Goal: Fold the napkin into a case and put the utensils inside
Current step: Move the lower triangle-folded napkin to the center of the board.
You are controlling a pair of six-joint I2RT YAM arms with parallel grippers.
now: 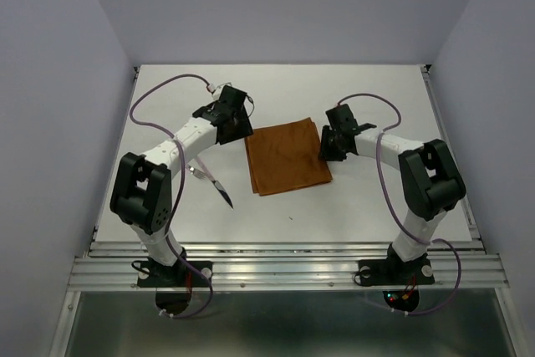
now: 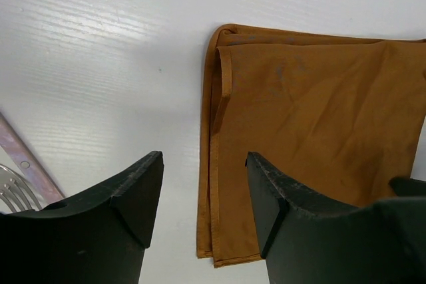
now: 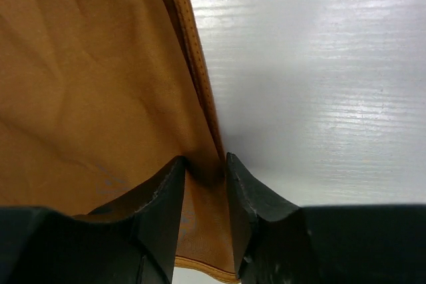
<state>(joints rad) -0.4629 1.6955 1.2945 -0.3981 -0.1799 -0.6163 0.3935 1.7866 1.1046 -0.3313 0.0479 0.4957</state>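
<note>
Bright, even light; glare streaks the table (image 3: 319,64).

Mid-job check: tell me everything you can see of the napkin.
The napkin is thin rust-orange cloth with stitched hems, folded over into layers, lying flat on the white table, slightly creased. Fingers of the right gripper straddle its right edge, narrowly apart; whether they pinch it is unclear. The left gripper hangs open above its left edge.

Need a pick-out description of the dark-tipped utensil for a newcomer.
On the white table, look between the left arm and the rust-orange napkin. The dark-tipped utensil lies there, slanted. It alone ends in a dark point; the silver piece beside it is plain.
</note>
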